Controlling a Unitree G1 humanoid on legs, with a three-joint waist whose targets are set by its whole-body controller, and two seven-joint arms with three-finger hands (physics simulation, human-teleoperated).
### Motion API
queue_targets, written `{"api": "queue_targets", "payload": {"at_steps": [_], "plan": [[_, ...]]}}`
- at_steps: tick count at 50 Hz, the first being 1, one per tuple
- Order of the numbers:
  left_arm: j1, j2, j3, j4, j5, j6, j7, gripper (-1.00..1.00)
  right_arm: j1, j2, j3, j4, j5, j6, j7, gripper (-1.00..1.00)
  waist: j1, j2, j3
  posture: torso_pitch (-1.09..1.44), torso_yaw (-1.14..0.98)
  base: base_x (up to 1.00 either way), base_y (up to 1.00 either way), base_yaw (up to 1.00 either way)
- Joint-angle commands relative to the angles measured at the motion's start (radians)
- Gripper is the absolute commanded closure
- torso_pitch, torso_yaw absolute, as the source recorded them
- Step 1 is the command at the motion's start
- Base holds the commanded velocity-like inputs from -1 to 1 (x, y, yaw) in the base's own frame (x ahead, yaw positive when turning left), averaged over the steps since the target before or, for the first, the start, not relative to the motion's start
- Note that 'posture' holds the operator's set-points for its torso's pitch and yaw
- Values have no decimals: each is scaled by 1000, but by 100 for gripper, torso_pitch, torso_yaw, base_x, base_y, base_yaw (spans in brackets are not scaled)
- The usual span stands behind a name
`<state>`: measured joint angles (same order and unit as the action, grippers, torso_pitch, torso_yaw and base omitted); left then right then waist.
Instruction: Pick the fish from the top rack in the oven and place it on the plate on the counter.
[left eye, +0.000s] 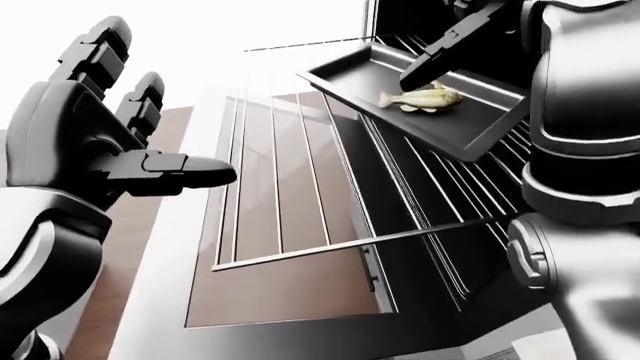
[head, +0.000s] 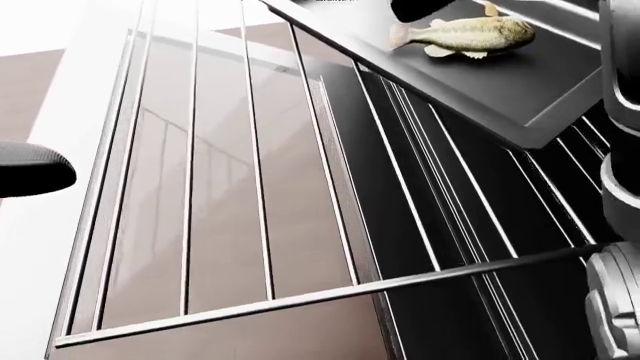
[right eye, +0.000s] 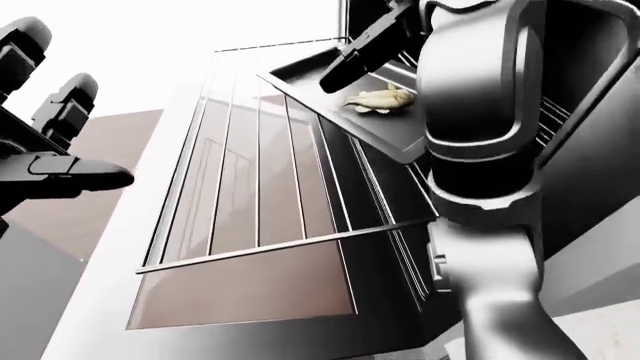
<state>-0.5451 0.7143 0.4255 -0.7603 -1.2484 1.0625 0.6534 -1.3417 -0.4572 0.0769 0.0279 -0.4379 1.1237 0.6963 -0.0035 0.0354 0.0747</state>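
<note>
likely kitchen, open oven (left eye: 420, 195), wire rack (head: 250, 187)

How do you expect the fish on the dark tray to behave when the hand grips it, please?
The fish looks smooth and tapered, so it may slip between fingers. It lies flat on the tray, so it probably won't roll. It is small beside the right hand, likely light.

The upper left of the left-eye view is washed out in bright white light, with no detail to make out. Below it a flat brown panel (left eye: 150, 217) runs down the left side, plain and matte. The same brown tone shows through the glass of the open oven door (head: 220, 225). A pale surface (right eye: 610, 262) fills the lower right corner of the right-eye view.
</note>
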Motion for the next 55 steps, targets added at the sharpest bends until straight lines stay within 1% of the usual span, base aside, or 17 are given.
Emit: {"api": "queue_targets", "payload": {"at_steps": [1,2,6,12,15,20,21,25,29,32,37,39,41,44,48,50,55], "plan": [[-24,13,21,-9,14,-27,-5,-100,-61,-9,-30,36,-123,-153,47,-100,-3,4,-39,-6,0,0,0,0],[-17,11,10,-13,35,-28,-16,-100,-84,0,-49,93,-147,-194,60,-100,-3,6,-44,-7,0,0,0,0],[-5,-10,17,-11,61,-25,-39,-100,-150,5,-53,244,-263,-357,144,-100,-5,16,-65,-11,0,0,0,0],[5,-15,31,-25,95,-14,-72,-100,-128,36,-67,342,-386,-631,230,-100,-11,25,-103,-16,0,0,0,0],[5,-20,33,-20,103,-8,-77,-100,-151,51,-81,444,-441,-739,185,-100,-10,26,-114,-16,0,0,0,0],[-1,-12,51,-26,81,8,-71,-100,-160,66,-80,573,-524,-872,121,-100,-10,27,-130,-16,0,0,0,0],[-3,-10,52,-24,78,8,-69,-100,-151,60,-65,608,-552,-922,100,-100,-10,26,-132,-16,0,0,0,0],[-9,3,57,-28,49,11,-50,-100,-163,79,-76,711,-599,-965,42,-100,-11,24,-142,-16,0,0,0,0],[9,5,57,-20,68,-8,-69,-100,-173,87,-67,777,-645,-1014,18,-100,-9,24,-149,-16,0,0,0,0],[9,11,64,-19,64,-7,-71,-100,-165,94,-55,790,-687,-1035,39,-100,-8,25,-152,-16,0,0,0,0],[11,23,75,-21,37,-8,-56,-100,-123,101,-61,762,-736,-1030,103,-100,-9,25,-154,-16,0,0,0,0],[11,27,72,-21,35,-12,-53,-100,-89,96,-60,740,-759,-1037,124,-100,-9,25,-154,-16,0,0,0,0],[6,30,72,-26,17,-10,-38,-100,-92,93,-68,754,-769,-1041,123,-100,-9,26,-155,-16,0,0,0,0],[10,26,55,-22,35,-23,-46,-100,-89,90,-63,757,-795,-1049,143,-100,-11,27,-156,-16,0,0,0,0],[13,19,49,-24,49,-24,-53,-100,-88,93,-58,810,-832,-1075,105,-100,-14,31,-155,-16,0,0,0,0],[15,17,55,-25,49,-21,-57,-100,-84,95,-47,834,-855,-1092,92,-89,-16,32,-155,-16,0,0,0,0],[31,9,58,-22,77,-27,-84,-100,-83,124,-50,904,-869,-1099,29,-81,-19,33,-154,-16,0,0,0,0]]}}
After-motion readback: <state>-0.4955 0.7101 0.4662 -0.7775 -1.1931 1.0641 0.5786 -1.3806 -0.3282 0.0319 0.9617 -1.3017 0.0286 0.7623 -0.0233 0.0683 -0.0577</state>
